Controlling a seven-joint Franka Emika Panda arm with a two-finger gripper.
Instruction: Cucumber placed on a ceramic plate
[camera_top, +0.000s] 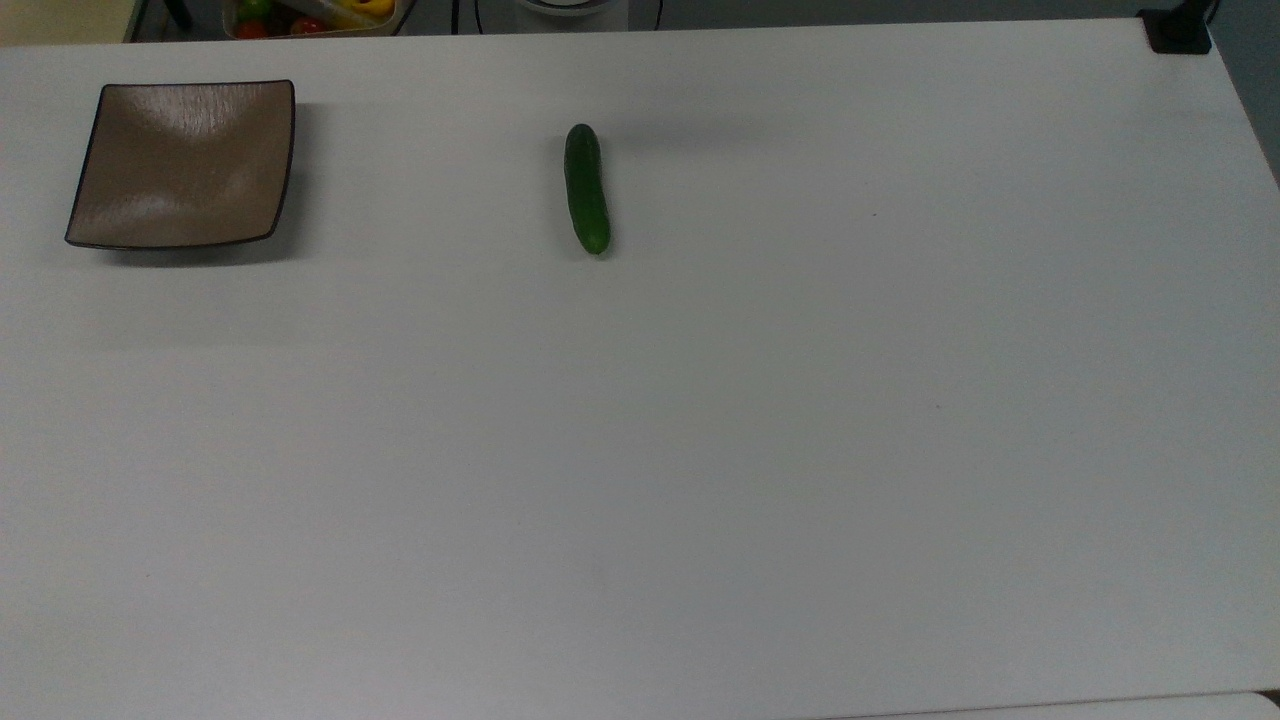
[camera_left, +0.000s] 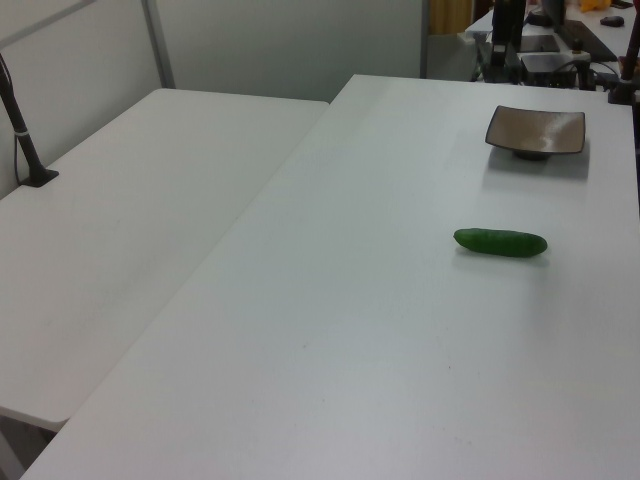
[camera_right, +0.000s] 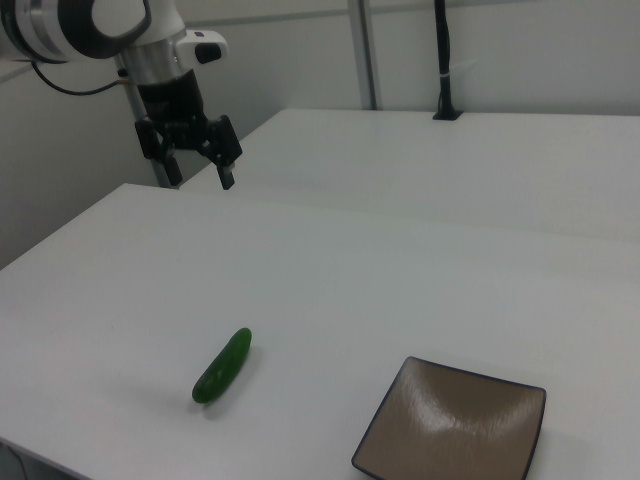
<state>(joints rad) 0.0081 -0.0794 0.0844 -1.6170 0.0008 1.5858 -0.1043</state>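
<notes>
Cucumber (camera_top: 587, 189) apart from plate (camera_top: 183, 165)

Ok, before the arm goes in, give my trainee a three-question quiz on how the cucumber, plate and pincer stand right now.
1. True or false: the cucumber lies on the plate.
2. In the right view, the pincer is: A) shut on the cucumber, B) open, up in the air away from the cucumber, C) resting on the plate.
3. Fill in: in the top view, the plate sits to the cucumber's ____.

Key:
1. False; it lies on the bare table, apart from the plate.
2. B.
3. Left.
</notes>
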